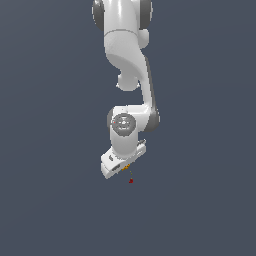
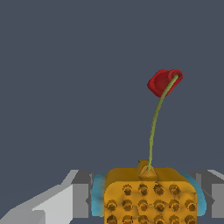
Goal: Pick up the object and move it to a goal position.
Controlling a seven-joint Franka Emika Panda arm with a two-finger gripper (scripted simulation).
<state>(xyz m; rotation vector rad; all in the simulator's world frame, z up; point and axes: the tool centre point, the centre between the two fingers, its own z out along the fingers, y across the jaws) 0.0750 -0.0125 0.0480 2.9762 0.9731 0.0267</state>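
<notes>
The orange-yellow studded object (image 2: 150,196) is clamped between the closed-in fingers (image 2: 81,200) of the gripper (image 1: 125,167). A thin stalk with a red tip (image 2: 164,82) rises from it. No writing is seen.

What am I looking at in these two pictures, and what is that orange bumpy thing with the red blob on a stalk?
Both pictures are computer renders of a simulated robot arm: white, jointed, reaching down over a plain grey background. The exterior view shows the lower part of the arm from a distance. The wrist view comes from a camera mounted just behind the gripper, the arm's two-fingered clamp.

The orange bumpy block sits between the grey fingers, which press against its cyan side parts, so the gripper appears to be holding it. A thin green stalk rises from the block to a red tip. In the exterior view the block is only a tiny orange speck under the gripper, with the red tip a dot just beyond it.
</notes>
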